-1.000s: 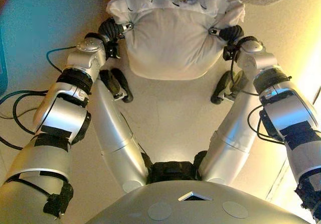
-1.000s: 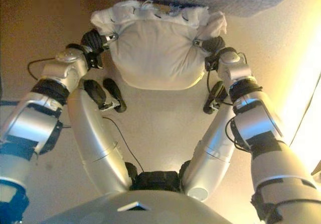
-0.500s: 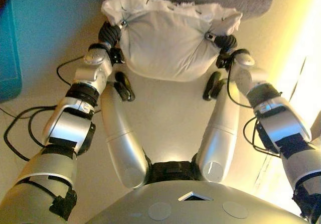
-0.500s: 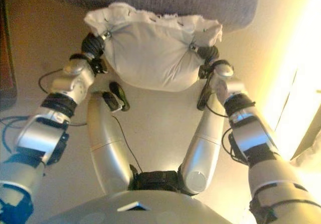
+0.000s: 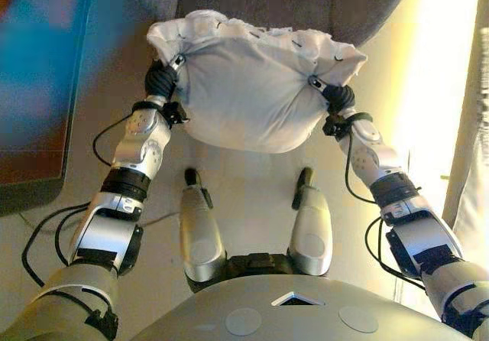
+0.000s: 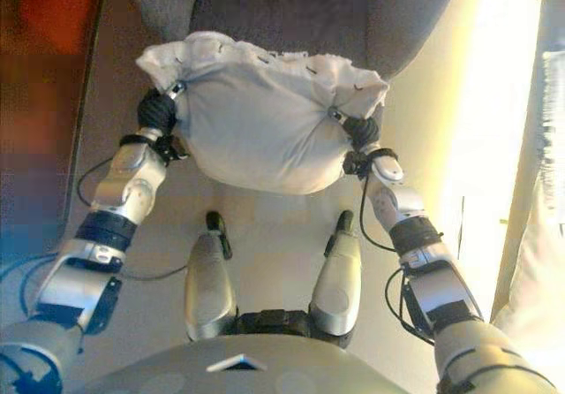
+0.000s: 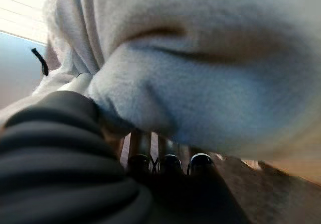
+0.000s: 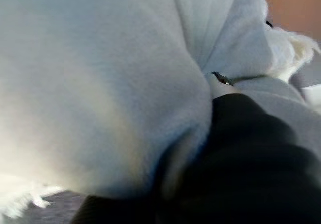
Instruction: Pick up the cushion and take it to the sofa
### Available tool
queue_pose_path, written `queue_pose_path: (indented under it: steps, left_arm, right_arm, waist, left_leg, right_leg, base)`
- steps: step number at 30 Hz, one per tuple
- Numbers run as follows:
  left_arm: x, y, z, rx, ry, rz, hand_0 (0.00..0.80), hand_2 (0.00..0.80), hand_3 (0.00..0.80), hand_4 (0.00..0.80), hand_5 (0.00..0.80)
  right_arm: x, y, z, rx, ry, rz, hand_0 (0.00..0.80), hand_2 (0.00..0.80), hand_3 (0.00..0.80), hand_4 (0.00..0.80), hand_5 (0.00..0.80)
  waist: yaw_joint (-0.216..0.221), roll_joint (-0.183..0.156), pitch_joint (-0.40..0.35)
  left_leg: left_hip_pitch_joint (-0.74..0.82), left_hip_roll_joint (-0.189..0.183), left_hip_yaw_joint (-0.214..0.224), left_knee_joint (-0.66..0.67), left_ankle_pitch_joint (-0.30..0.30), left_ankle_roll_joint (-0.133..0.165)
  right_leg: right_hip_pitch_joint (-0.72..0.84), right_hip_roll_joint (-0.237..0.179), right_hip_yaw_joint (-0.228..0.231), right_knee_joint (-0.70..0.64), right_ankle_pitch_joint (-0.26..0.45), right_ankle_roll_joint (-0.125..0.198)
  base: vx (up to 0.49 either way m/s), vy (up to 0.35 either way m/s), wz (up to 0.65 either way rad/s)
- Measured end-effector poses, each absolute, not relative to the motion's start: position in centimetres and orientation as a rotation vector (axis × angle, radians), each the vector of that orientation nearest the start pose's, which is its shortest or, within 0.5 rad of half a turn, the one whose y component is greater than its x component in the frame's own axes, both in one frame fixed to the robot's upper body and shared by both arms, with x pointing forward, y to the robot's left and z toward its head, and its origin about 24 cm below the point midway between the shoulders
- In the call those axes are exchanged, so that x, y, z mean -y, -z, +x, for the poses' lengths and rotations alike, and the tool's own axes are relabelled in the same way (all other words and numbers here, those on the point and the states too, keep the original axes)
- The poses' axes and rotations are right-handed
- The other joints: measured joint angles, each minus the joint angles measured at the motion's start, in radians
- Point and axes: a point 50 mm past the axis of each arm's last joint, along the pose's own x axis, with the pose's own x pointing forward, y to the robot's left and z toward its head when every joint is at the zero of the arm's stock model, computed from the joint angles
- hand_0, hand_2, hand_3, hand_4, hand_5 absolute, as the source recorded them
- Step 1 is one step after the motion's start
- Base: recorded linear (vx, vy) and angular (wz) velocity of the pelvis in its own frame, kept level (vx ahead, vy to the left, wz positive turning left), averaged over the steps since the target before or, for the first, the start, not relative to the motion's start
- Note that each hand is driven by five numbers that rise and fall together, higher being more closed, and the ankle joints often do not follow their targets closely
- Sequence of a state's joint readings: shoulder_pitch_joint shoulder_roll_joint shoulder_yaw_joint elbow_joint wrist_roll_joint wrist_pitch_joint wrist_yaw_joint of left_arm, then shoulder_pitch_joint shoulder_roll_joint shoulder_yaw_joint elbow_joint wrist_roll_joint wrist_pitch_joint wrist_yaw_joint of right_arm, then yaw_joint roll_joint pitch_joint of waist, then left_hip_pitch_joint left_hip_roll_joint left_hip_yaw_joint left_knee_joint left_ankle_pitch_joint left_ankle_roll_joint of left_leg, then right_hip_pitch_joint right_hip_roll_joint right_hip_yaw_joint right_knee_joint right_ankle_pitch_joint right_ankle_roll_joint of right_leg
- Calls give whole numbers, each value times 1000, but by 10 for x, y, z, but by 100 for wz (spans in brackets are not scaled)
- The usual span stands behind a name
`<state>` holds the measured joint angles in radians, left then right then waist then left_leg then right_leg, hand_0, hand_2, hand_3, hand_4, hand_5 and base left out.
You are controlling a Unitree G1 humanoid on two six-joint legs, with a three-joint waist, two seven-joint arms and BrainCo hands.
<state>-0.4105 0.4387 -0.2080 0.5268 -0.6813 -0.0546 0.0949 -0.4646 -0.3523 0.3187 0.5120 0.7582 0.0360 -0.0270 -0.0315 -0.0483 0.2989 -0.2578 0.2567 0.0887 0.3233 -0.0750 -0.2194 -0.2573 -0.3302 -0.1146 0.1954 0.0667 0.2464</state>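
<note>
The white cushion [image 5: 252, 89] with a frilled edge hangs between my two hands above the floor. My left hand [image 5: 161, 78] grips its left side with the cloth bunched in the fingers [image 7: 170, 159]. My right hand [image 5: 337, 96] grips its right side, the cloth gathered against the dark cover [image 8: 251, 153]. The grey sofa [image 5: 290, 1] lies just beyond the cushion, whose far edge overlaps the front of the seat. The cushion also fills both wrist views [image 7: 200, 58] [image 8: 90, 83].
A dark piece of furniture [image 5: 34, 104] stands on the left. A pale cloth [image 5: 475, 127] in strong light lies on the right. Beige floor [image 5: 248, 173] lies under the cushion.
The camera has moved toward the sofa: more of its seat and arm now shows beyond the cushion. Both hands keep the same hold on the cushion.
</note>
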Motion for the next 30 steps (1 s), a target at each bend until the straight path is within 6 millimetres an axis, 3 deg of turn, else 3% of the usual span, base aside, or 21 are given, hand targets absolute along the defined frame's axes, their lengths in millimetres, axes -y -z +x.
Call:
queue_pose_path:
  steps: [3, 5, 10, 17, 18, 21, 22, 23, 24, 26, 27, 28, 30]
  left_arm:
    - [-214, -25, 310, -196, -73, -185, 800, 800, 800, 800, 800]
    - [-215, -17, 304, -221, -79, -190, 800, 800, 800, 800, 800]
    - [-211, -13, 302, -239, -75, -199, 800, 800, 800, 800, 800]
    - [-199, -13, 308, -276, -40, -169, 800, 800, 800, 800, 800]
    - [-197, -12, 309, -286, -33, -160, 800, 800, 800, 800, 800]
    - [-197, -10, 312, -305, -36, -145, 800, 800, 800, 800, 800]
    - [-198, -9, 312, -307, -40, -144, 800, 800, 800, 800, 800]
    - [-199, -9, 311, -310, -40, -143, 800, 800, 800, 800, 800]
    - [-203, -10, 312, -309, -47, -134, 800, 800, 800, 800, 800]
    - [-212, -11, 311, -304, -74, -133, 800, 800, 800, 800, 800]
    - [-207, -10, 311, -309, -64, -143, 800, 800, 800, 800, 800]
    - [-201, -9, 311, -308, -51, -160, 800, 800, 800, 800, 800]
    - [-189, -2, 307, -329, -28, -191, 800, 800, 800, 800, 800]
  right_arm:
    - [157, -23, 319, -289, -155, 262, 800, 800, 800, 800, 800]
    - [155, -14, 312, -319, -150, 274, 800, 800, 800, 800, 800]
    - [156, -6, 307, -358, -127, 279, 800, 800, 800, 800, 800]
    - [163, 3, 305, -401, -59, 285, 800, 800, 800, 800, 800]
    - [165, 6, 304, -413, -39, 281, 800, 800, 800, 800, 800]
    - [164, 7, 303, -422, -22, 286, 800, 800, 800, 800, 800]
    - [162, 8, 303, -426, -25, 304, 800, 800, 800, 800, 800]
    - [160, 10, 302, -434, -29, 314, 800, 800, 800, 800, 800]
    - [155, 11, 302, -439, -43, 317, 800, 800, 800, 800, 800]
    - [148, 9, 303, -435, -69, 327, 800, 800, 800, 800, 800]
    - [152, 12, 302, -444, -56, 328, 800, 800, 800, 800, 800]
    - [157, 12, 303, -445, -43, 323, 800, 800, 800, 800, 800]
    - [173, 13, 300, -452, -22, 283, 800, 800, 800, 800, 800]
  waist:
    - [22, 1, -87]
    - [21, -1, -128]
    - [21, 19, -194]
    - [22, 14, -234]
    - [22, 17, -235]
    - [19, 21, -236]
    - [17, 22, -235]
    - [22, 22, -235]
    - [24, 13, -240]
    - [16, 9, -246]
    - [-8, 10, -255]
    - [-21, 0, -248]
    - [-47, 7, -245]
  left_leg:
    - [117, -23, -29, -80, -20, -20]
    - [177, -22, -15, -118, -18, -23]
    - [252, -29, -9, -164, -15, -23]
    - [261, -89, -39, -162, -19, 8]
    - [255, -89, -42, -145, -24, 14]
    - [231, -91, -43, -100, -37, 40]
    - [235, -92, -41, -105, -31, 52]
    - [251, -86, -44, -120, -23, 64]
    - [264, -85, -46, -142, -11, 73]
    - [265, -88, -60, -199, 19, 63]
    - [274, -102, -67, -231, 28, 71]
    - [261, -148, -58, -170, 14, 89]
    - [295, -252, -33, -127, -67, 174]
  right_leg:
    - [95, 6, 24, -114, 42, 2]
    - [146, 7, 22, -147, 44, 2]
    - [224, 1, 1, -167, 43, 1]
    - [240, -64, -24, -97, 49, -7]
    - [225, -67, -21, -64, 60, -21]
    - [161, -67, 0, 24, 146, -124]
    - [141, -64, 1, 50, 169, -144]
    - [120, -44, 11, 93, 119, -110]
    - [113, 7, 12, 116, 27, -96]
    - [167, 122, 19, 32, -104, -94]
    - [177, 124, 25, -12, -103, -96]
    - [189, 105, 39, -24, -90, -89]
    - [202, 77, 64, 0, -82, -63]
  base:
    - [210, 93, -49]
    - [132, 80, -14]
    - [66, 140, 4]
    - [8, 124, 19]
    - [104, 109, 19]
    - [173, 87, 0]
    - [290, 88, -16]
    - [303, 71, -17]
    - [358, 58, -18]
    - [347, 34, 27]
    - [394, 25, 77]
    - [418, 29, 73]
    - [428, 24, 40]
